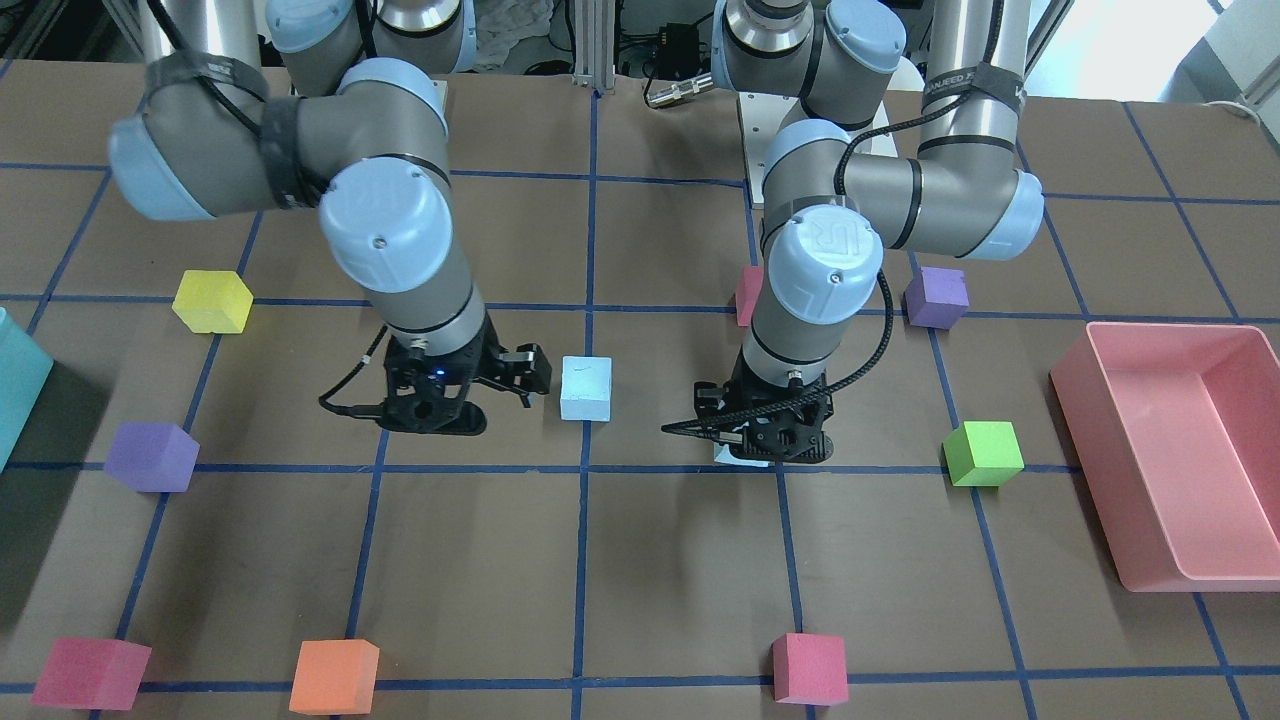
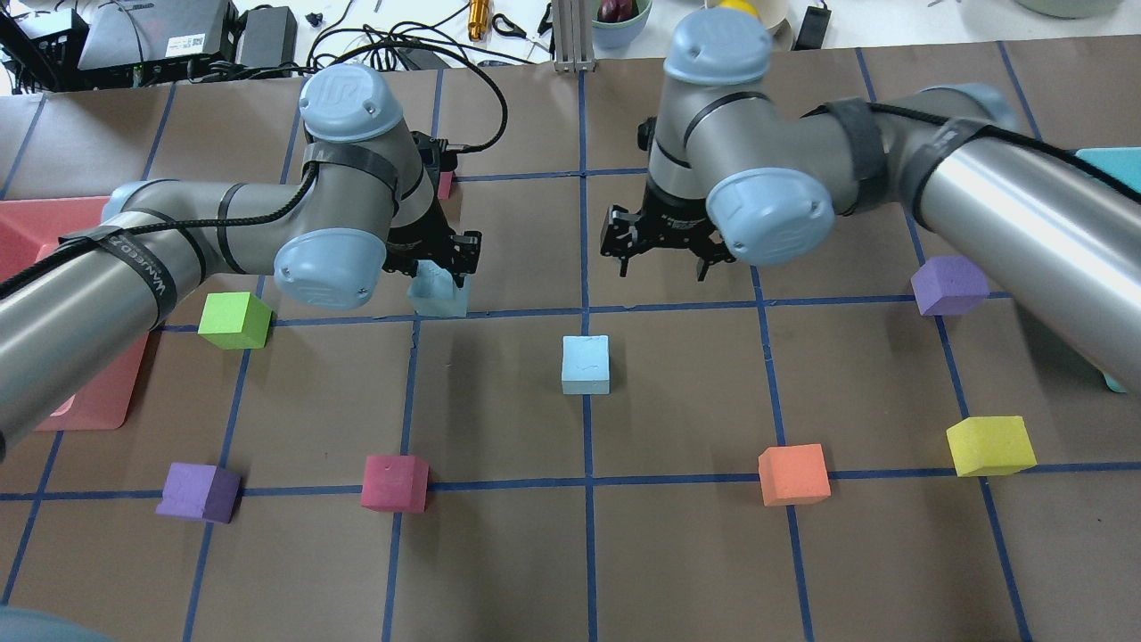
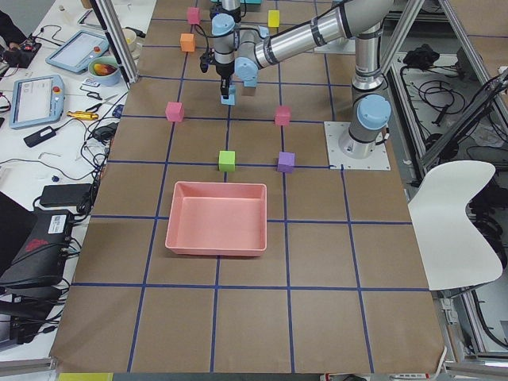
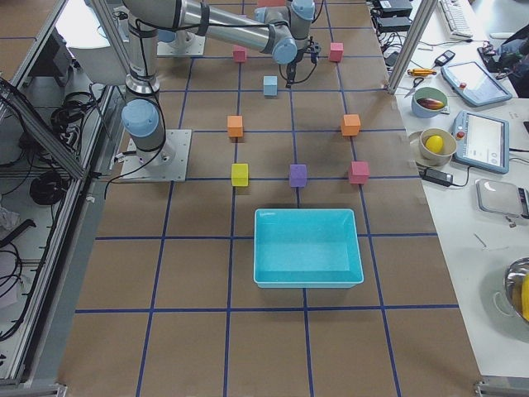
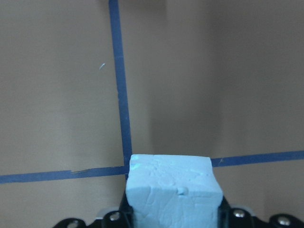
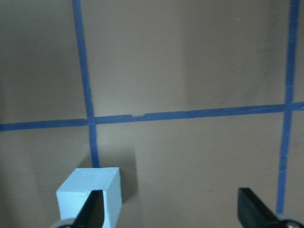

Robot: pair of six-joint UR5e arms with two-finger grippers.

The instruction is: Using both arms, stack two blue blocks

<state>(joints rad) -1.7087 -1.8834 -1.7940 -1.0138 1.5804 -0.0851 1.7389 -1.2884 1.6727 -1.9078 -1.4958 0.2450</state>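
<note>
One blue block (image 2: 439, 296) sits between the fingers of my left gripper (image 2: 443, 267), which is shut on it low over a grid line. It fills the bottom of the left wrist view (image 5: 173, 190) and peeks out under the gripper in the front view (image 1: 740, 457). The other blue block (image 2: 586, 364) rests alone on the table's middle line and also shows in the front view (image 1: 586, 388). My right gripper (image 2: 661, 260) is open and empty, above the table and off to one side of it. In the right wrist view that block (image 6: 90, 194) sits at the lower left, partly behind one finger.
A pink bin (image 1: 1170, 560) is at the table's end on my left side and a teal bin (image 1: 15, 390) on my right. Yellow (image 1: 212, 300), green (image 1: 984, 453), orange (image 1: 334, 676), red (image 1: 810, 668) and purple (image 1: 152, 456) cubes lie scattered around.
</note>
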